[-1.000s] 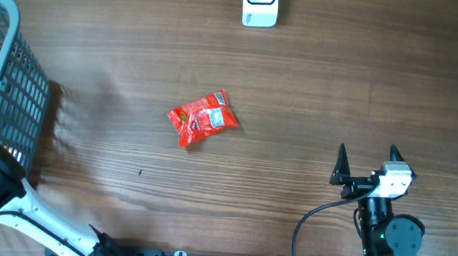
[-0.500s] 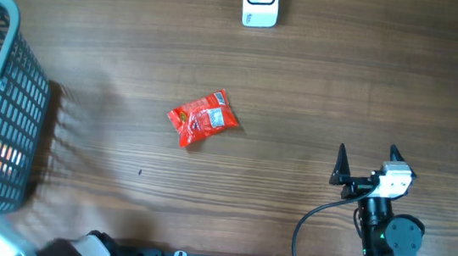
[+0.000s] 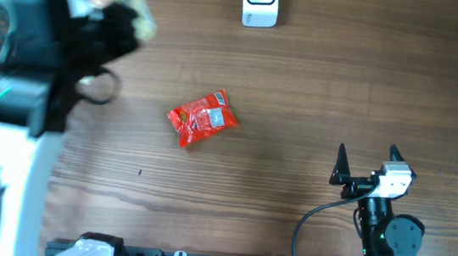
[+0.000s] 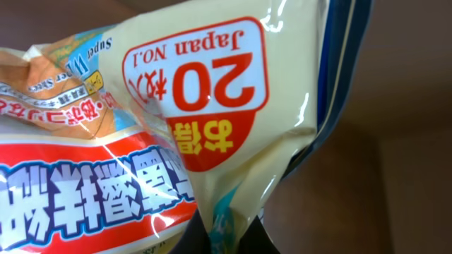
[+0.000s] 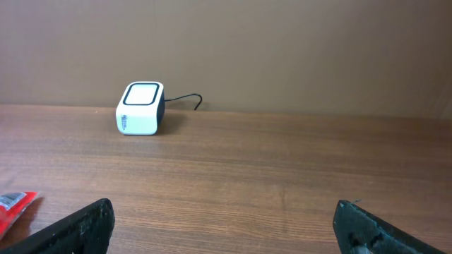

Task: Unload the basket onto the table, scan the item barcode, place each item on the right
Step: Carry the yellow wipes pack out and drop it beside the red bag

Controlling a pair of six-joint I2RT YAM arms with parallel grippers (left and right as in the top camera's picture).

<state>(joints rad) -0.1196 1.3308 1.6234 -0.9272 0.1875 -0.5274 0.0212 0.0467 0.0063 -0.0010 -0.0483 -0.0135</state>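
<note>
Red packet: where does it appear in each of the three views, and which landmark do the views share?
Overhead: the red packet lies near the middle, slightly left.
Left wrist: not in it; a bag fills the view.
Right wrist: only its corner, at the lower left edge.
Landmark: the white scanner, top middle overhead, left of middle in the right wrist view.

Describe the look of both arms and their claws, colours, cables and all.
The left arm is blurred: a white lower link, a black upper body with a teal light and a thin cable loop. The right arm is black with a green light, a white block behind the right claw, two pointed black fingers and a black cable curving to the base.
</note>
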